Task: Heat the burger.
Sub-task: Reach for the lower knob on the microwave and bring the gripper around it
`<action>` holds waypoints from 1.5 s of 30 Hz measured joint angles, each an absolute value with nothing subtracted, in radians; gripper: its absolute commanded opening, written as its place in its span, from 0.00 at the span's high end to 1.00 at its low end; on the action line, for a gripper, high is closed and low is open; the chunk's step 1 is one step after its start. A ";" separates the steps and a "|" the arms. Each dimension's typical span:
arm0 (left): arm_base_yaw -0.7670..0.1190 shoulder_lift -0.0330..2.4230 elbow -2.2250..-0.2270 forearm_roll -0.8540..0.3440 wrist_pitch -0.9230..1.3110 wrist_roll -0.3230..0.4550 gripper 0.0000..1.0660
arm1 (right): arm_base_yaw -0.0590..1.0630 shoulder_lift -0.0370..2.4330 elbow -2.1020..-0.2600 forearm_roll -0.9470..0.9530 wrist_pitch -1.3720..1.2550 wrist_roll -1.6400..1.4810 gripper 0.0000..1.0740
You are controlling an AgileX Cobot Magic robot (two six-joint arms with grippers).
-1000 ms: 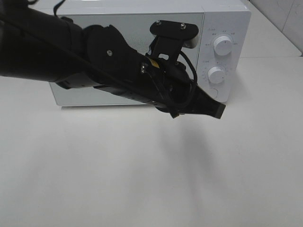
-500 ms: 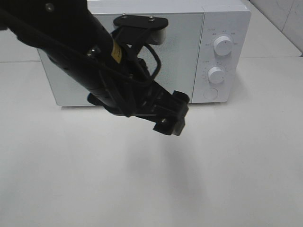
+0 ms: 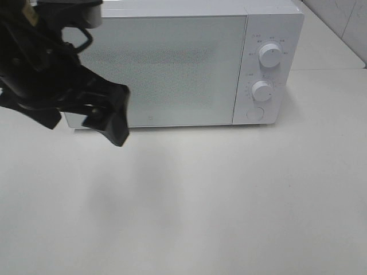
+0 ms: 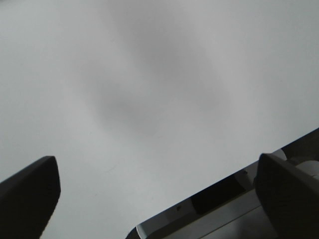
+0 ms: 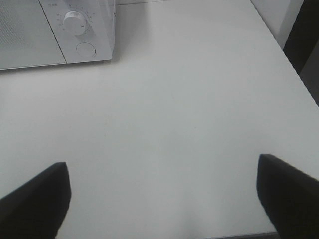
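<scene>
A white microwave [image 3: 172,63] stands at the back of the table with its door shut. Its two dials [image 3: 269,54] and round door button [image 3: 254,113] are on the right panel. No burger shows in any view. My left gripper [image 3: 112,117] hangs above the table in front of the microwave's lower left corner. In the left wrist view its jaws stand wide apart with nothing between them [image 4: 159,194]. My right gripper [image 5: 162,196] is open and empty over bare table, to the right of the microwave [image 5: 50,30]. It is out of the exterior high view.
The white table [image 3: 200,200] spreads in front of the microwave. Its right edge [image 5: 294,69] shows in the right wrist view, with dark space beyond. A tiled wall [image 3: 344,17] is at the back right.
My left arm has swung from the microwave's control panel across the door to the left. Most of the microwave front is now uncovered.
</scene>
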State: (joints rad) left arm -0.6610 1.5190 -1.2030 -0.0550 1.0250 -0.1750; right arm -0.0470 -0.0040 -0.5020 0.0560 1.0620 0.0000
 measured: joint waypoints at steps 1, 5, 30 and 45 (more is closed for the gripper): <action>-0.630 1.510 -1.200 -0.068 1.048 -0.153 0.04 | -0.047 -0.004 -0.502 0.056 1.062 0.000 0.09; -0.519 1.472 -1.174 -0.096 1.099 -0.083 0.04 | -0.047 -0.004 -0.502 0.056 1.062 0.000 0.09; -0.016 1.006 -0.716 -0.103 1.004 0.170 0.05 | -0.047 -0.004 -0.502 0.056 1.062 0.000 0.09; -0.002 0.450 -0.525 -0.143 1.018 0.175 0.05 | -0.047 -0.004 -0.502 0.056 1.062 0.000 0.09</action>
